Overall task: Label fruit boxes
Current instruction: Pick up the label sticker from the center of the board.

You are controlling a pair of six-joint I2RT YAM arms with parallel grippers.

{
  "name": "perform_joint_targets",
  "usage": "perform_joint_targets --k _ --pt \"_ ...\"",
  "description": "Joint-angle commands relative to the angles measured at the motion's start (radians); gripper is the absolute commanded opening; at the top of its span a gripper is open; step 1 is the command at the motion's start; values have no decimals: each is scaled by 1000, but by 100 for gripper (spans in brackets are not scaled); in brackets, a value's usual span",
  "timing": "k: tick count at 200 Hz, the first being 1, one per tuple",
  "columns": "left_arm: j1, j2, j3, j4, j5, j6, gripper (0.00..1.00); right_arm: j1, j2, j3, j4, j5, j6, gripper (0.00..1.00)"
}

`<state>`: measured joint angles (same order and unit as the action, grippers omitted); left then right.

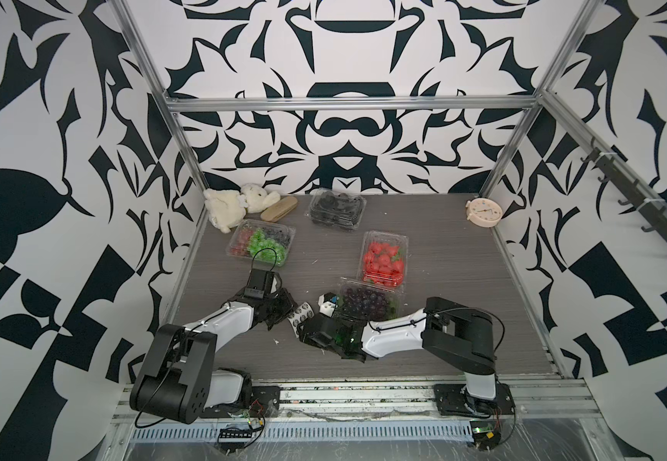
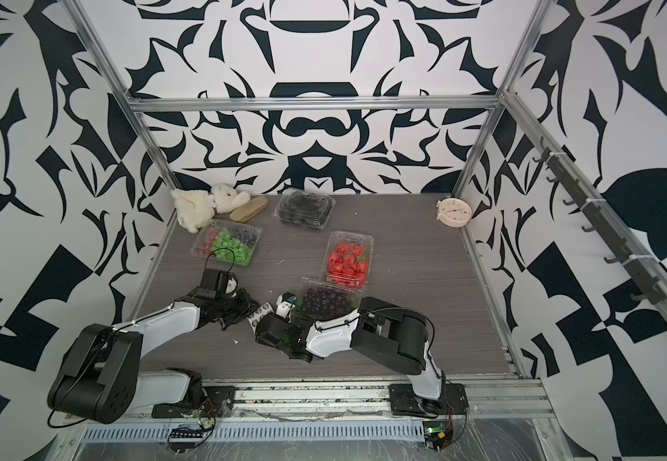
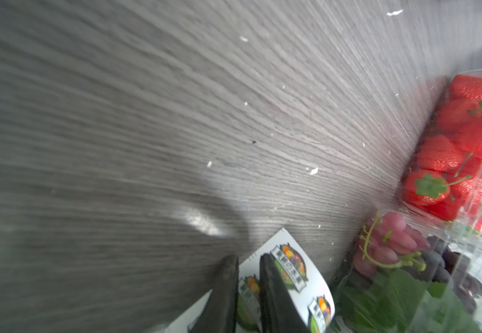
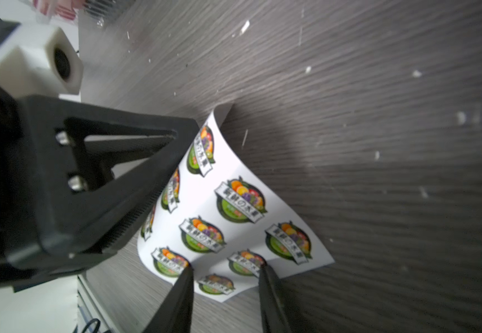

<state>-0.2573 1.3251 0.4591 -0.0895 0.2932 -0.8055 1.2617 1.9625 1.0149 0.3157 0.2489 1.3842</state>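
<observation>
A white banner of East Asian characters is printed across each round fruit emblem on the sticker sheet (image 4: 234, 207); the characters read 新鮮の水果.

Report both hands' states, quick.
Left hand: closed, holding the sticker sheet.
Right hand: open, holding nothing, fingers either side of the sheet's edge.

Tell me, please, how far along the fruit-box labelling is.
Done: nothing visible; no sticker shows on the strawberry box, purple grape box, black berry box or mixed box in a top view. In hand: the left gripper pinches the sticker sheet, with the fingers of the right gripper open at its edge. Left: peeling and labelling all four.
</observation>
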Motion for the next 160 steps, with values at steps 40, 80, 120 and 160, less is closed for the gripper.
perform_joint_targets --k 40,80,120,160 --pt "0 -11 -31 -77 -8 5 20 -26 -33 -72 -23 43 -8 65" --pt "0 -27 -35 -82 -8 6 20 -59 -22 -64 15 33 -10 72" --pt "0 -27 -39 -73 -3 5 20 -76 -8 -33 -12 27 -10 70" --pt "1 -34 -41 -71 0 5 20 -77 10 -30 -8 5 -8 48"
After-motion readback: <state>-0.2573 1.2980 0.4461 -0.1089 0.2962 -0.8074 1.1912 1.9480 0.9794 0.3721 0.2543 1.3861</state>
